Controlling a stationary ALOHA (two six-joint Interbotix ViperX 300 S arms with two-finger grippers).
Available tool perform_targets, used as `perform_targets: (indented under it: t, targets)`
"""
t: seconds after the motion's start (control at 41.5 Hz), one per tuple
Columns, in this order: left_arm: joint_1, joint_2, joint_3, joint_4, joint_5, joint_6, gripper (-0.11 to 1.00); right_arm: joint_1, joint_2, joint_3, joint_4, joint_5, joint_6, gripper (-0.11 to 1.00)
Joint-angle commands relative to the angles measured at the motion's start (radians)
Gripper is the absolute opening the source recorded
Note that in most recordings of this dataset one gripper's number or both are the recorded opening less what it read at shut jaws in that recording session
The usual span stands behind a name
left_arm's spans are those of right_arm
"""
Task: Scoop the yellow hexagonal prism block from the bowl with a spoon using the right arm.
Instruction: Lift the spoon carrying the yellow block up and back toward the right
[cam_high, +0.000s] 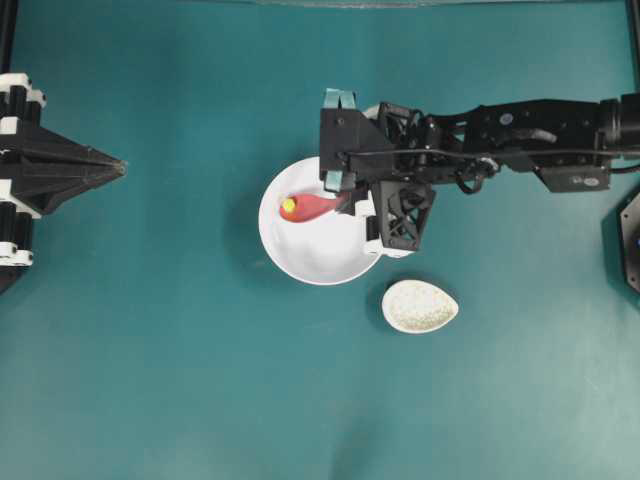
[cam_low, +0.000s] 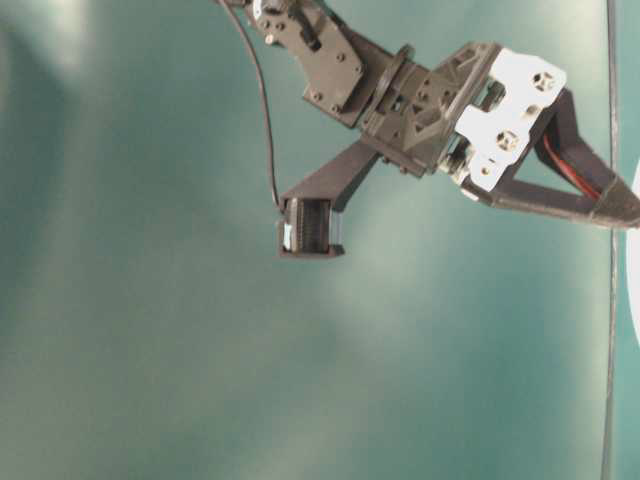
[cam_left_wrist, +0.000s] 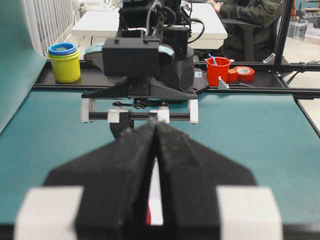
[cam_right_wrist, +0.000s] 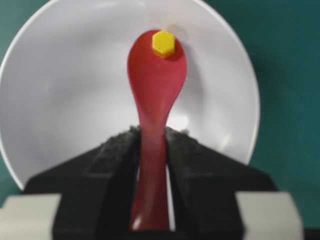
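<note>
Out past your right gripper (cam_right_wrist: 151, 145), at the far tip of the pink-red spoon (cam_right_wrist: 155, 95), sits the yellow hexagonal prism block (cam_right_wrist: 163, 43) — it's lying right in the scoop, well clear of the fingers, with the whole length of the handle between it and them. Your right gripper is clamped on the spoon's handle, one black pad on each side. From the overhead view the spoon reaches left from the gripper over the white bowl (cam_high: 320, 262), so the block is over the bowl's left part, near the rim. Can't really tell from these shots whether the scoop is touching the bowl's floor or held just above it.

The small speckled egg-shaped dish (cam_high: 420, 306) sits on the teal table (cam_high: 180, 380) just beside the bowl, on its lower right.

Your left gripper (cam_high: 120, 167) is parked well apart at the left edge, fingers pressed together with only a sliver of a slit between them, holding nothing.
</note>
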Motion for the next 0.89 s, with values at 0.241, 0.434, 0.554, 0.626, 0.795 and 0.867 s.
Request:
perform_targets:
  t: [0.241,0.434,0.554,0.626,0.795,0.867]
  targets:
    - [0.002,0.002,-0.026,0.002,0.003,-0.003,0.0,0.037,-0.114,0.103,0.003,-0.196,0.003,0.23]
    - [0.0,-0.002,-0.026,0.002,0.003,-0.003,0.0,0.058,-0.198,0.184,0.0,-0.342,-0.006,0.23]
    - [0.0,-0.002,-0.026,0.002,0.005,-0.006,0.0,0.078,-0.259,0.244,-0.005,-0.453,-0.015,0.23]
    - [0.0,-0.002,-0.026,0.002,0.003,-0.006,0.0,0.083,-0.298,0.279,-0.009,-0.503,-0.018,0.23]
    - [0.0,-0.002,-0.026,0.002,0.003,-0.006,0.0,0.084,-0.353,0.319,-0.009,-0.528,-0.018,0.23]
    - [0.0,-0.002,-0.026,0.002,0.003,-0.006,0.0,0.084,-0.368,0.322,-0.009,-0.525,-0.018,0.23]
